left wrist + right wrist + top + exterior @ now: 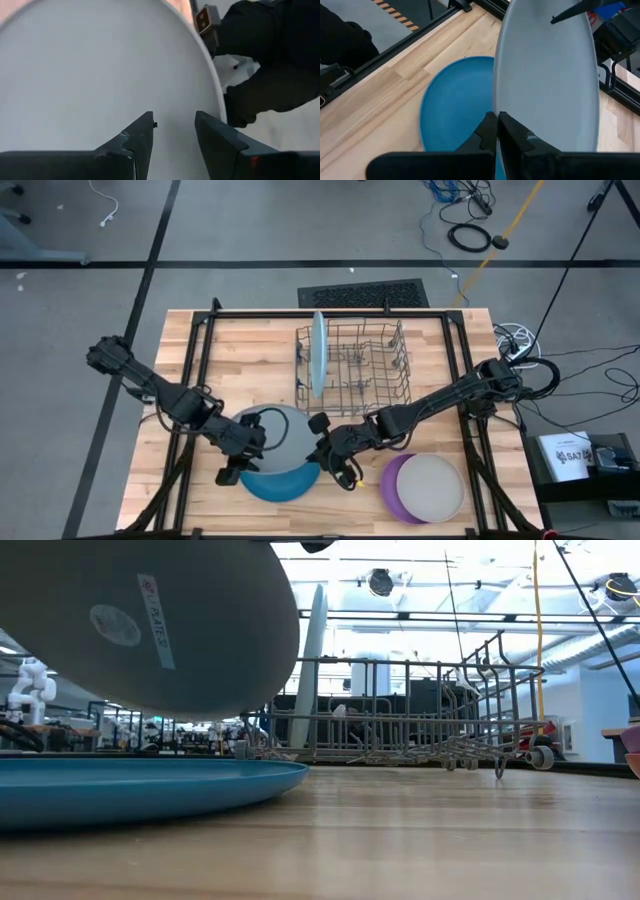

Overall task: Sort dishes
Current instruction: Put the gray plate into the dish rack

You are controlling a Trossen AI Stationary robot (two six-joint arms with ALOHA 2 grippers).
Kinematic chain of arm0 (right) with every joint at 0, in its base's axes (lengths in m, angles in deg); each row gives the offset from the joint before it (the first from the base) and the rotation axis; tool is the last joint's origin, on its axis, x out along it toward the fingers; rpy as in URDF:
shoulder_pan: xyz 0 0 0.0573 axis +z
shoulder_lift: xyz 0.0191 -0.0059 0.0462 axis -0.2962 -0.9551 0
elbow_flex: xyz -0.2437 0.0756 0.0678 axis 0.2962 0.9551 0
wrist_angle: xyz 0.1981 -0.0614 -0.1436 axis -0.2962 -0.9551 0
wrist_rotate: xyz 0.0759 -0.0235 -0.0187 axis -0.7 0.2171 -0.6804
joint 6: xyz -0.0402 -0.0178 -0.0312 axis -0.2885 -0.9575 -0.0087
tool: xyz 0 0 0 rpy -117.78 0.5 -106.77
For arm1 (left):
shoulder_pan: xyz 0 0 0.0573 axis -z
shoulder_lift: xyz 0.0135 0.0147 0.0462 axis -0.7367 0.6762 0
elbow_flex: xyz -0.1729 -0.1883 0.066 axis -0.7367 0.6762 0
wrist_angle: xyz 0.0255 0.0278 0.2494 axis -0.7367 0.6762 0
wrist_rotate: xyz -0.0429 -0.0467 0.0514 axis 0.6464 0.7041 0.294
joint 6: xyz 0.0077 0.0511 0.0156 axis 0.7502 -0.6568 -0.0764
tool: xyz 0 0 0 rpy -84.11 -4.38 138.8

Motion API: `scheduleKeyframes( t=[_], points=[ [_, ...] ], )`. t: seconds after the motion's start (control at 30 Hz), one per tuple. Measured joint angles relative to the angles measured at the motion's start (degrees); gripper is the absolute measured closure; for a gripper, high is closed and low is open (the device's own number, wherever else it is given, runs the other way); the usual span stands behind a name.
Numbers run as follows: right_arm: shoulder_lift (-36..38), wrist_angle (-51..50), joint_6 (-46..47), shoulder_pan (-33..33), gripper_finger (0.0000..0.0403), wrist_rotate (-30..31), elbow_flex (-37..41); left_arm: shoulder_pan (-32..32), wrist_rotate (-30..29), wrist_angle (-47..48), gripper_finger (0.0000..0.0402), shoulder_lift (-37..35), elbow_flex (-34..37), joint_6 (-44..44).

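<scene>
Claw action first: the right claw (322, 448) is pinched tight on the rim of the grey plate (283, 438), which is held lifted and tilted over the darker blue plate (280, 480) lying flat on the counter (250, 350). The left claw (240, 463) is at the grey plate's opposite edge, fingers (135, 142) spread apart with nothing clamped. Further out, a light blue plate (318, 354) is stood upright in the wire dish rack (365, 365), and a beige-grey plate (432, 487) is stacked on a purple plate (392, 488) near the counter's front right.
</scene>
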Motion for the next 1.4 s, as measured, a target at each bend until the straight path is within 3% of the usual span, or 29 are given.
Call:
scheduleKeyframes(
  t=[0.37,0.93,1.07,1.23,1.4],
  points=[
    [0.0,-0.03,0.18,0.0,0.0403,0.59,0.0,0.03,-0.67,0.2,0.0251,-5.82,-3.27,1.11],
    [-0.02,0.27,-0.74,-0.04,0.0403,0.47,0.0,0.06,0.75,6.52,0.0252,1.27,-3.28,3.07],
    [-0.02,0.24,-0.94,-0.04,0.0403,0.58,0.01,0.06,1.2,8.06,0.0286,3.04,-3.28,3.06],
    [-0.02,0.3,-0.93,-0.04,0.0403,0.64,0.04,0.13,1.16,8.38,0.038,3.02,-3.28,2.53],
    [-0.02,0.73,-0.94,-0.07,0.0403,0.75,0.04,0.51,2.17,7.89,0.0393,2.49,-3.29,2.42]
  ],
)
